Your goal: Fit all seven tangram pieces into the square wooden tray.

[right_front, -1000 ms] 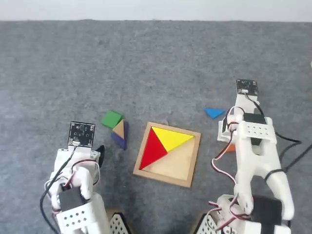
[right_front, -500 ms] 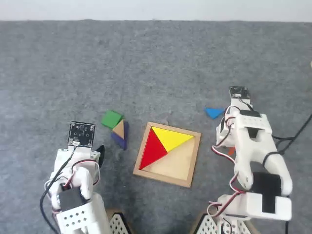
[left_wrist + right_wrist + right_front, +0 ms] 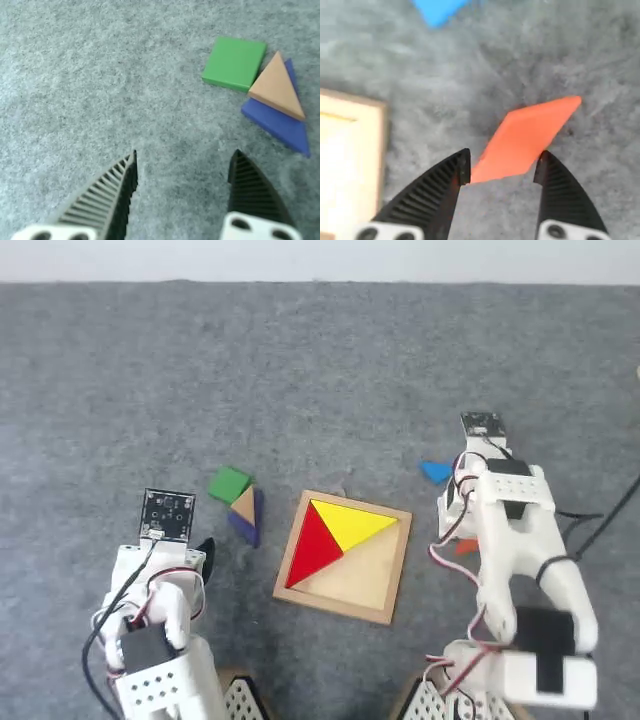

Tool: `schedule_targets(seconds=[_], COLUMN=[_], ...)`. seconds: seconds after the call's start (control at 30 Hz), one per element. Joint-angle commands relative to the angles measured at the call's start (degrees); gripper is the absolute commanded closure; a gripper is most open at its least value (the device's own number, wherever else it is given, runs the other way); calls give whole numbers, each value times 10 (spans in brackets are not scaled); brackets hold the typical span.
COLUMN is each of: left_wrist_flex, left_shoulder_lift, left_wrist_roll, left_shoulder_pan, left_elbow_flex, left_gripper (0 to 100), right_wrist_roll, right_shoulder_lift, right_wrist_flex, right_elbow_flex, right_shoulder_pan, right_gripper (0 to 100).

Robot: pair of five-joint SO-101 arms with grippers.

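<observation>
Right gripper (image 3: 503, 155) hangs low over the grey felt mat (image 3: 300, 370) with its jaws spread, one dark toothed finger on each side of the near end of the flat orange parallelogram piece (image 3: 530, 132). I cannot tell whether the tips touch it. Left gripper (image 3: 185, 156) is likewise spread wide, holding nothing, above bare mat a little short of a cluster of three pieces.

From above, the square wooden tray (image 3: 397, 567) lies turned slightly askew between the two arms. Inside it, a large red triangle (image 3: 312, 545) and a large yellow triangle (image 3: 350, 523) sit side by side along the left and far edges, filling the far-left diagonal half. The near-right diagonal half shows bare pale wood.

The right arm's white body covers most of the orange parallelogram in the high view, leaving a sliver at its side, just beside the tray's right edge. A small bright blue triangle (image 3: 436, 471) lies on the mat farther out, beyond the orange piece and apart from it.

To the left of the tray, the green square block (image 3: 234, 63) rests flat. Just beside its corner, the tan wooden triangle (image 3: 276, 87) lies on top of the dark blue piece (image 3: 277, 125), hiding part of it.
</observation>
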Motion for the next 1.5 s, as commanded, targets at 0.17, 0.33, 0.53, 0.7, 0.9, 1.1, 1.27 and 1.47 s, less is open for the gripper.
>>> schedule_targets(seconds=[0.17, 0.33, 0.53, 0.7, 0.9, 1.1, 1.27, 1.47], left_wrist_flex=[-2, -2, -2, -2, -2, -2, -2, -2], left_shoulder_lift=[3, 3, 3, 3, 3, 3, 3, 3], left_wrist_roll=[-6, -6, -6, -6, -6, -6, -6, -6], left_shoulder_pan=[1, 1, 1, 1, 1, 1, 1, 1], left_elbow_flex=[-4, -4, -4, -4, -4, -4, -4, -4], left_gripper=[719, 719, 719, 719, 719, 719, 719, 719], right_wrist_roll=[12, 27, 25, 25, -3, -11, -8, 0], right_shoulder_lift=[-69, -55, -53, -53, -53, -59, -60, -60], right_wrist_flex=[32, 26, 12, 7, -48, -33, -15, -17], right_elbow_flex=[-11, -11, -11, -5, 35, 39, 29, 24], right_shoulder_pan=[-22, 15, 1, 68, 46, 13, 51, 71], right_gripper=[774, 773, 775, 775, 775, 774, 772, 772])
